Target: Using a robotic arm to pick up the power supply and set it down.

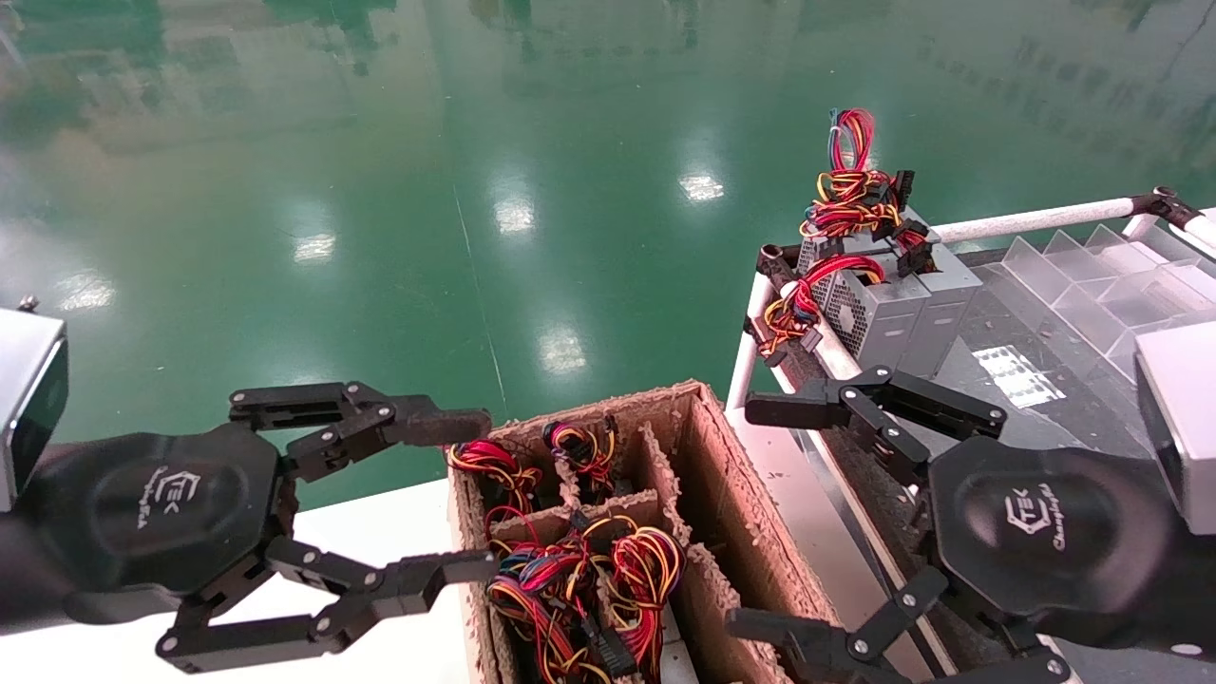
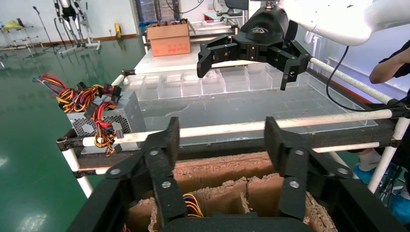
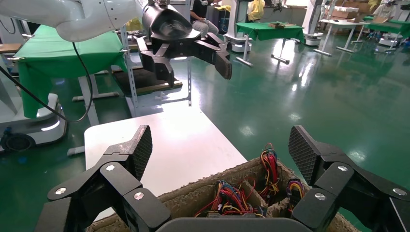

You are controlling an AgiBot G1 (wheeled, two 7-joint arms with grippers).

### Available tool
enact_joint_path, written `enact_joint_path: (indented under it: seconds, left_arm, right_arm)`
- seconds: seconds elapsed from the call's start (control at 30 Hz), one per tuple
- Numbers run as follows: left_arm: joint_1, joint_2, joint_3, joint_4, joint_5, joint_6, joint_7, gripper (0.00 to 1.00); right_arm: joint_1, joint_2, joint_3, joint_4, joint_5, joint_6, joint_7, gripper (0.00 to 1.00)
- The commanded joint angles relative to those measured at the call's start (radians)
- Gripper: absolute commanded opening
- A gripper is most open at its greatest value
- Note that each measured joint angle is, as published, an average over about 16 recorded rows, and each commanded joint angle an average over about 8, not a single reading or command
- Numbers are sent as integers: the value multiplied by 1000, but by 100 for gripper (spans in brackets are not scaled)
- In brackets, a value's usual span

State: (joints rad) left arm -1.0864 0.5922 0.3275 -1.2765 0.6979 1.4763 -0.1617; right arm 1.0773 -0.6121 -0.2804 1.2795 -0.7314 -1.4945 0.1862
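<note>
Two power supplies [image 1: 879,309] are seen set on the rack [image 1: 1035,223] at the far right; more are left in the cardboard box [image 1: 722,494]. Nothing is held: the left gripper [image 1: 446,499] is partly open and the right gripper [image 1: 760,518] spread wide beside the box.

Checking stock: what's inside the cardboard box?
The box has divider cells holding red, yellow and black wire bundles. The power supplies beneath are mostly hidden; one long cell looks empty.
</note>
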Motion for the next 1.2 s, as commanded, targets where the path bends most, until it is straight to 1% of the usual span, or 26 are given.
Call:
enact_joint_path:
  seconds: [0.03,0.77,0.8,1.03,1.07,1.2]
  left_arm:
    - [0,0,0,0,0,0,0,0]
    - [0,0,0,0,0,0,0,0]
    - [0,0,0,0,0,0,0,3]
    - [0,0,0,0,0,0,0,91]
    - [0,0,0,0,0,0,0,100]
    - [0,0,0,0,0,0,0,100]
  right_arm:
    - [0,0,0,0,0,0,0,100]
    - [0,0,0,1,0,0,0,100]
    - [0,0,0,1,0,0,0,100]
    - [-2,4,-4,-10,-9,8,8,100]
    - [-2,5,-5,-14,-12,11,10,100]
    - [3,10,-14,-36,-37,25,24,100]
